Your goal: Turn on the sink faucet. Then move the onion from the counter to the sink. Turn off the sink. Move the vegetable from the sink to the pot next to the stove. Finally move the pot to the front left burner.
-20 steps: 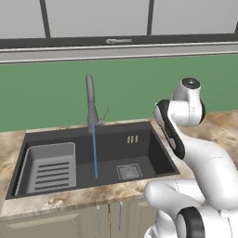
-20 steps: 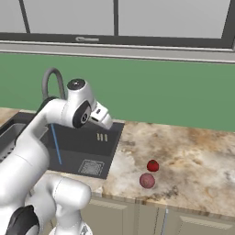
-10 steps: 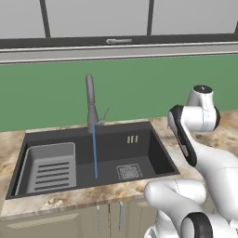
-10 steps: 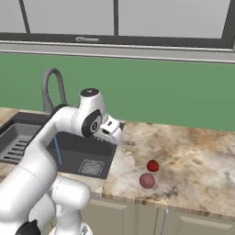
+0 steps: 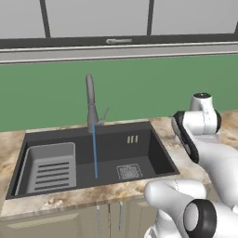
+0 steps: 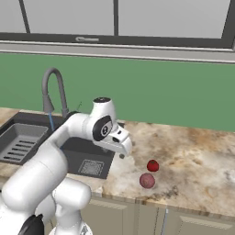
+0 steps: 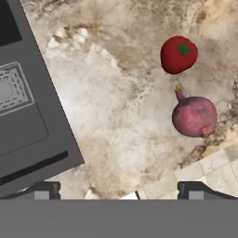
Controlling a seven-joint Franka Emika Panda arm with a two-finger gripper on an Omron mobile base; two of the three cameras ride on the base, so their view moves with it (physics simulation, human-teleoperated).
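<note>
Sink [image 5: 153,153] set into the tabletop [image 6: 197,160], left of the bare stretch. Faucet [image 5: 91,107] at the sink's back rim, water stream [image 5: 95,151] falling into the basin. Tray insert [image 5: 49,167] in the basin's left part; drain grate [image 5: 128,171] right of centre. Onion [image 6: 147,180] and tomato [image 6: 153,165] on the tabletop right of the sink, near its front edge; tomato just behind onion. Tool [image 6: 123,151] above the tabletop between sink and tomato.

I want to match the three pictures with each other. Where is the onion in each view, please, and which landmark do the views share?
Left base view: the onion is not in this picture.
Right base view: the onion lies on the counter, near its front edge, just below the red tomato.
Hand view: the onion is at the right, below the tomato.
Shared landmark: the sink's square drain grate.
</note>
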